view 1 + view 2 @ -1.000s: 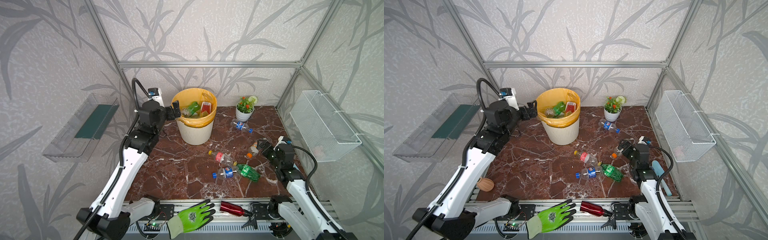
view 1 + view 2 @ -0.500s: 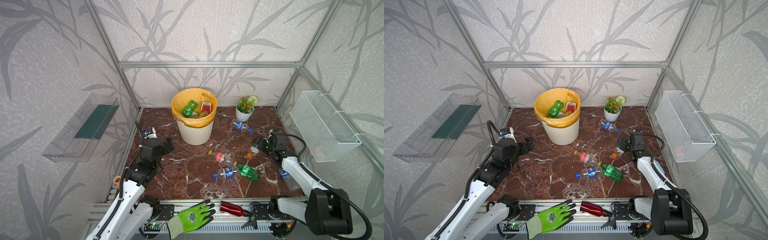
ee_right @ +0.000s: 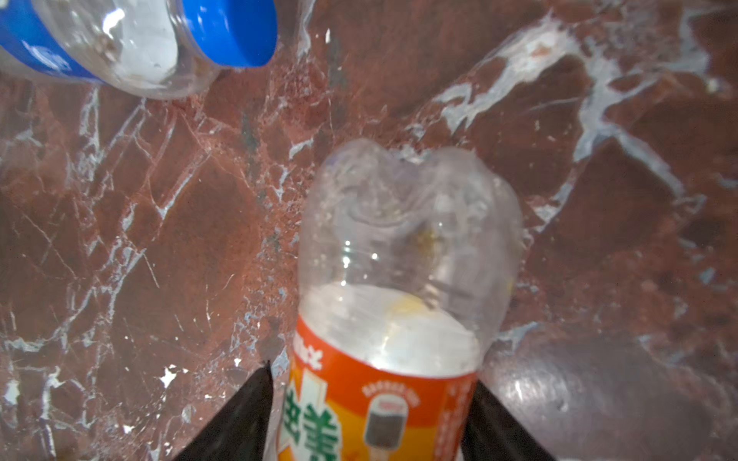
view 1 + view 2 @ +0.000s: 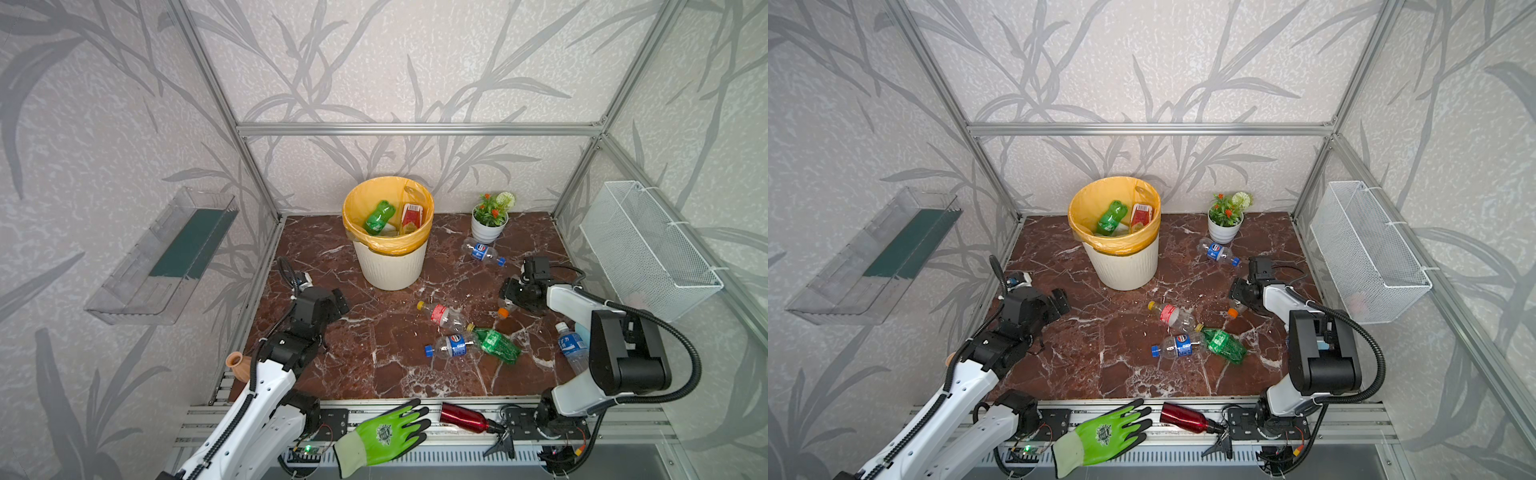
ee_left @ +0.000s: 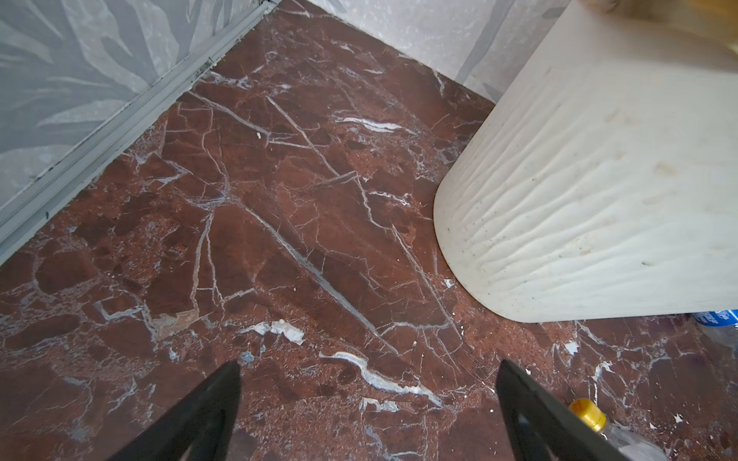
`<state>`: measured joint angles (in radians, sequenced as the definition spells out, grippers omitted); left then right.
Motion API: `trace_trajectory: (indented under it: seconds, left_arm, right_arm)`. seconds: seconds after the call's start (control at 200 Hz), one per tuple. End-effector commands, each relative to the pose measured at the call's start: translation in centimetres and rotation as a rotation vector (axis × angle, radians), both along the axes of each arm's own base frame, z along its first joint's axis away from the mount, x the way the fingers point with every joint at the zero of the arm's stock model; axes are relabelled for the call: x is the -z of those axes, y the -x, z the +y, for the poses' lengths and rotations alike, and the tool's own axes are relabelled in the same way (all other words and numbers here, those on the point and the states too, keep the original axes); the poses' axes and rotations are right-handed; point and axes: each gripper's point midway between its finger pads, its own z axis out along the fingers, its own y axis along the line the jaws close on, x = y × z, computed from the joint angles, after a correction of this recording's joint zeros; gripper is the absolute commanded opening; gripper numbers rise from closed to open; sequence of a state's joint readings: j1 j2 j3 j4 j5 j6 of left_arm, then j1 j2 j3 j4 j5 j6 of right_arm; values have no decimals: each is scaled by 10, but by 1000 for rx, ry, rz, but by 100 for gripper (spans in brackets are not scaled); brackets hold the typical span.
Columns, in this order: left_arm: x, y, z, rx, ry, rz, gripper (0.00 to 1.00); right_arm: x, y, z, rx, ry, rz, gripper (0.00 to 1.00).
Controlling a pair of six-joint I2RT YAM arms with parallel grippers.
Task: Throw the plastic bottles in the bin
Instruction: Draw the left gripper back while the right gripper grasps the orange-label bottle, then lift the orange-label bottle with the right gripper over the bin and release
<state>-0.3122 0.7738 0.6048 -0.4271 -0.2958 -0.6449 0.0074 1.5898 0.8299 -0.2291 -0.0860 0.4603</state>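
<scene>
One clear, orange-labelled plastic bottle lies between the jaws of the right gripper, flanked closely though a firm pinch cannot be told; grasping seems in hand, and the next move would call for a lift toward the cream ribbed yellow-lined bin, well away from it and nearer the wide-spread, empty left gripper.

left tool jaws spread wide, front-left of bin; right tool front-right, straddling orange-label bottle, grip unclear.

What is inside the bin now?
In the bin, a green bottle and a red-and-white carton lie on top. Whatever is beneath them is covered.
</scene>
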Motion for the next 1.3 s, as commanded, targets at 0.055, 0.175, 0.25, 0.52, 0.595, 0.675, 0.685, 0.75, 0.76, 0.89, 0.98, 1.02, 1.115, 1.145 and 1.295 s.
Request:
trace_trajectory:
  seconds: [0.055,0.175,0.25,0.52,0.595,0.675,0.685,0.75,0.76,0.89,0.98,1.02,1.115,1.145,1.295]
  left_arm:
    - [-6,-3,3,-38,13,-6,99]
    - [-3,-3,4,-42,8,-3,99]
    - [0,-3,5,-48,6,2,99]
    - [4,-2,13,-103,-2,12,99]
    - [5,-2,13,-101,-2,13,99]
    - [7,-3,11,-94,0,22,99]
    - [7,-3,11,-93,1,24,99]
    - [11,-4,9,-87,4,36,99]
    - [11,-4,9,-86,6,37,99]
    - [15,-4,6,-79,15,54,99]
    - [16,-5,5,-76,18,57,99]
    - [16,-5,5,-77,17,57,99]
    - [16,-6,5,-72,14,61,99]
    - [16,-6,4,-70,13,63,99]
    - [15,-3,4,-56,-5,90,99]
  right_arm:
    - [-6,-2,4,-16,-26,-11,57]
    - [-27,-7,7,-28,-39,-89,54]
    - [-52,-10,11,-41,-58,-175,50]
    - [-238,-4,14,6,-149,-796,48]
    - [-297,7,13,15,-171,-975,48]
    - [-350,16,17,12,-208,-1120,48]
    - [-356,17,18,9,-210,-1136,48]
    - [-388,16,31,-13,-266,-1209,47]
    - [-393,16,34,-21,-273,-1220,48]
    - [-430,-5,101,-181,-344,-1265,48]
    - [-438,-27,172,-333,-392,-1240,48]
    - [-437,-39,205,-405,-410,-1209,48]
    - [-418,-67,279,-561,-405,-1100,55]
    - [-410,-76,294,-592,-398,-1054,59]
    - [-401,-100,298,-585,-305,-1005,89]
